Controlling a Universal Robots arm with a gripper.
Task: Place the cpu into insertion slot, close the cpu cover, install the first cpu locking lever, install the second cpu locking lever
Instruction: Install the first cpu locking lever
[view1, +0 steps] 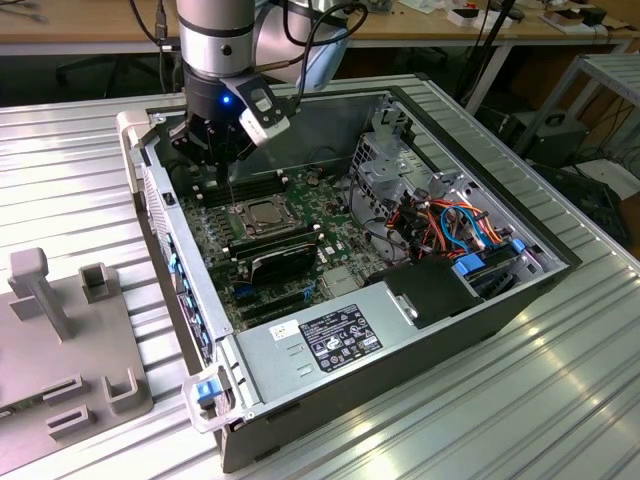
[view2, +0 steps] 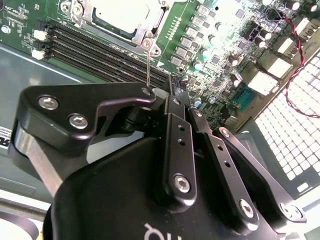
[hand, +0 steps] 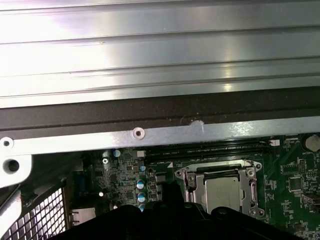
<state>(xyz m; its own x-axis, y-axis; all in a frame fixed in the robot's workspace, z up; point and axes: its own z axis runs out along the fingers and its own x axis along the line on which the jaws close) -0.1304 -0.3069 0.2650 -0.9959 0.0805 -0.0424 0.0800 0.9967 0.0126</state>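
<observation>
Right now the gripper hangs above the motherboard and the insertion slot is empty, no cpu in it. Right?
Not empty: the first wrist view shows the cpu seated in the insertion slot, silver top up. The rest holds: in the exterior view the gripper hangs above the motherboard.

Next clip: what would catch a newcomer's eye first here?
The black gripper hangs over the far end of an open computer case, toward the exterior view's left. Right below it the silver cpu shows through the cover, which lies flat around it. A thin lever stands up beside the socket, reaching toward the gripper.
</observation>
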